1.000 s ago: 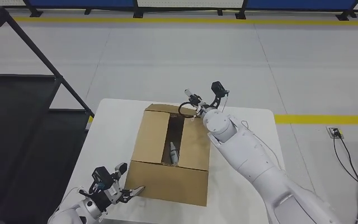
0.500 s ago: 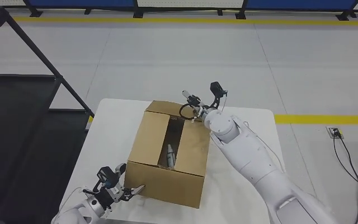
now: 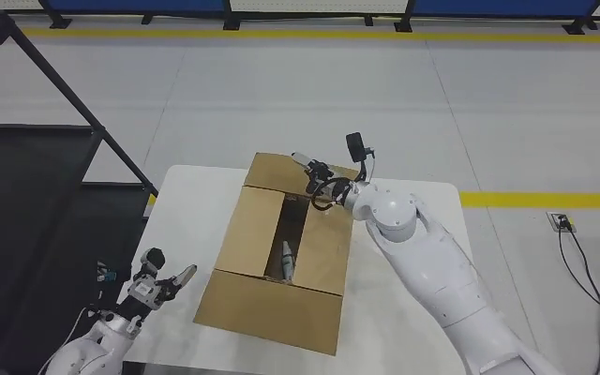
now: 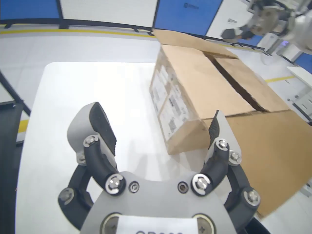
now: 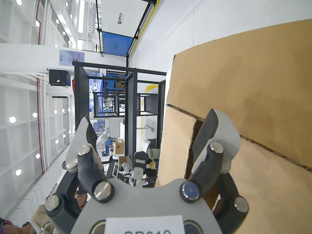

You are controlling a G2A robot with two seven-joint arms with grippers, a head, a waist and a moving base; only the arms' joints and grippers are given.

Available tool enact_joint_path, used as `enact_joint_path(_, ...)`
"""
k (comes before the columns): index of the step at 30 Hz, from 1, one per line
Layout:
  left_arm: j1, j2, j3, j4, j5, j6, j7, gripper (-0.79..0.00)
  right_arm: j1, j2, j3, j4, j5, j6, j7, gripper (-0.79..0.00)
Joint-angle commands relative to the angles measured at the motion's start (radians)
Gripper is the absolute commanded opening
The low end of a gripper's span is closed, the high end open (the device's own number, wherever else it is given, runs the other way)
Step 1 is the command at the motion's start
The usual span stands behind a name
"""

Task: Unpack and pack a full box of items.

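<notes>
on the white table (image 3: 187, 202) the cardboard box (image 3: 251, 230) sits a little more turned than a second ago, and its far flap (image 3: 277, 169) now lies folded outward, about level. the left gripper (image 4: 156, 109), which was at the box's near left corner, has drawn back to the left and hangs apart from it, fingers spread and empty. the right gripper (image 5: 148, 118) has slid left along the far end, fingers spread, one pad (image 5: 204, 127) just beside the cardboard edge. a bottle (image 3: 289, 258) lies inside, seen through the gap in the box's top. around the table there is a pale grey floor (image 3: 375, 94), a yellow line (image 3: 525, 199), blue panels (image 3: 141, 6) far off and a black frame (image 3: 75, 103) at left.
</notes>
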Motion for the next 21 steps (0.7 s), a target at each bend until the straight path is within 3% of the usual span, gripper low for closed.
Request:
enact_joint_path(1, -0.027, -0.006, 0.036, 0.006, 0.068, 0.124, 0.005, 0.000, 0.001, -0.001, -0.001, 0.004, 0.000, -0.003, -0.003, 0.000)
enact_joint_path(6, -0.109, -0.022, 0.143, 0.072, 0.140, 0.245, -0.006, 0.000, 0.001, -0.001, -0.001, 0.004, 0.000, -0.003, -0.003, 0.000)
enact_joint_path(12, -0.165, -0.030, 0.224, 0.129, 0.208, 0.220, -0.006, 0.000, -0.055, 0.009, -0.022, -0.021, -0.066, -0.010, 0.106, 0.000)
enact_joint_path(21, -0.144, -0.032, 0.243, 0.122, 0.208, 0.172, 0.027, 0.000, -0.061, 0.011, -0.031, -0.014, -0.070, -0.034, 0.256, 0.000)
